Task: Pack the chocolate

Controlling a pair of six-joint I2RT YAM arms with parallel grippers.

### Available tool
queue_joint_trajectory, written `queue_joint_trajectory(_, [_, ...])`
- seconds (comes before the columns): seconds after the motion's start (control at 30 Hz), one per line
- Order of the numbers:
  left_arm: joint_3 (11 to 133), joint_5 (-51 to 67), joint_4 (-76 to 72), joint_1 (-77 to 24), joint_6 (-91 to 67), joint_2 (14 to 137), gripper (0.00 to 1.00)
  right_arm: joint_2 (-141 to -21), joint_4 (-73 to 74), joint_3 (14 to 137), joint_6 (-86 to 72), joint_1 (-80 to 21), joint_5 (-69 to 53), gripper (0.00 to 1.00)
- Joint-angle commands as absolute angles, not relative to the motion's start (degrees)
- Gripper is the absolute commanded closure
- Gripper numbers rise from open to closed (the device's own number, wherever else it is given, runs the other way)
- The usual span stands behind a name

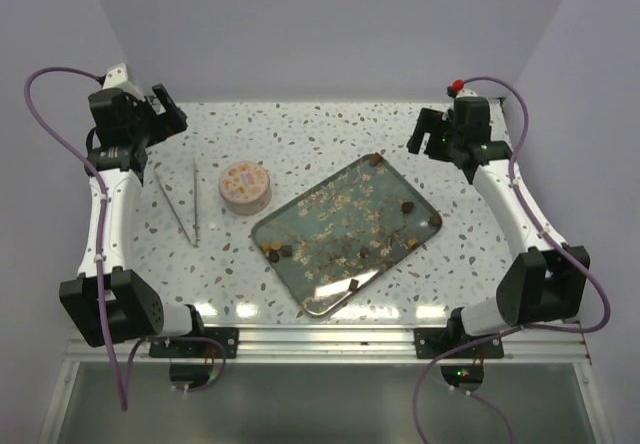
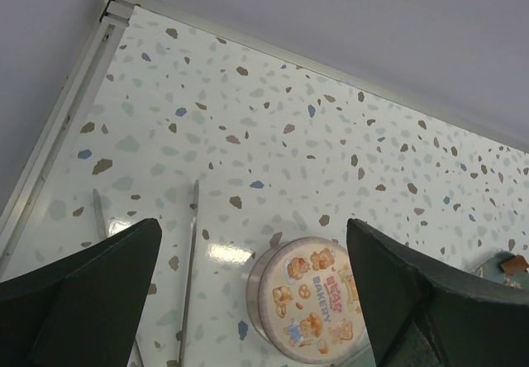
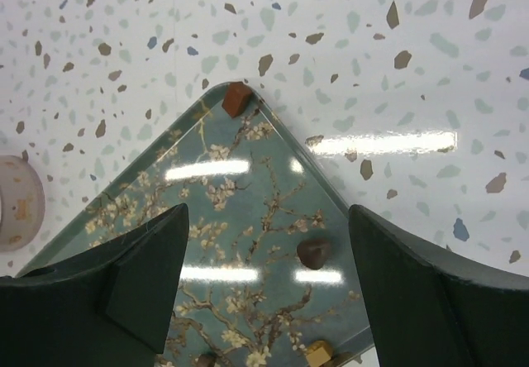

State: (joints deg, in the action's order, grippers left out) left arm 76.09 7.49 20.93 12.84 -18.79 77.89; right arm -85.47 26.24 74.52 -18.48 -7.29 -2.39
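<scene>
we can read "bakery" on the round bear-print tin (image 2: 310, 301). chocolate (image 3: 314, 252) bits sit scattered on the glossy blossom-pattern tray (image 1: 330, 229). left gripper (image 2: 254, 235) and right gripper (image 3: 269, 218) both gape apart, empty, above the speckled bench (image 1: 330, 129).

The tray (image 1: 315, 194) is lying cornerwise on the table (image 1: 330, 129), right of centre. The chocolate (image 1: 408, 207) is sitting scattered on it: one piece at the tray's 1 o'clock corner, two near 3 o'clock, a small cluster at 9 o'clock and one at 6 o'clock. The tin (image 1: 245, 186) is standing at the tray's 10 o'clock, near it but apart. The tweezers (image 1: 195, 204) are lying at the tin's 9 o'clock. My left gripper (image 1: 172, 112) is hanging at the tweezers' 11 o'clock. My right gripper (image 1: 418, 136) is hanging at the tray's 1 o'clock, beyond the far corner.
</scene>
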Motion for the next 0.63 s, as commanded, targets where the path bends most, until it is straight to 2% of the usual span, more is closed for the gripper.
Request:
queue_joint_trajectory(0.0, [75.94,7.38,20.39,13.1,-17.23,74.97,0.0,-80.43,26.37,74.45,-15.73,-6.86,-1.14,0.19])
queue_joint_trajectory(0.6, [73.48,5.28,20.92,13.01,-16.88,71.99,0.0,-80.25,26.45,73.56,-15.47,-6.5,-2.99,0.18])
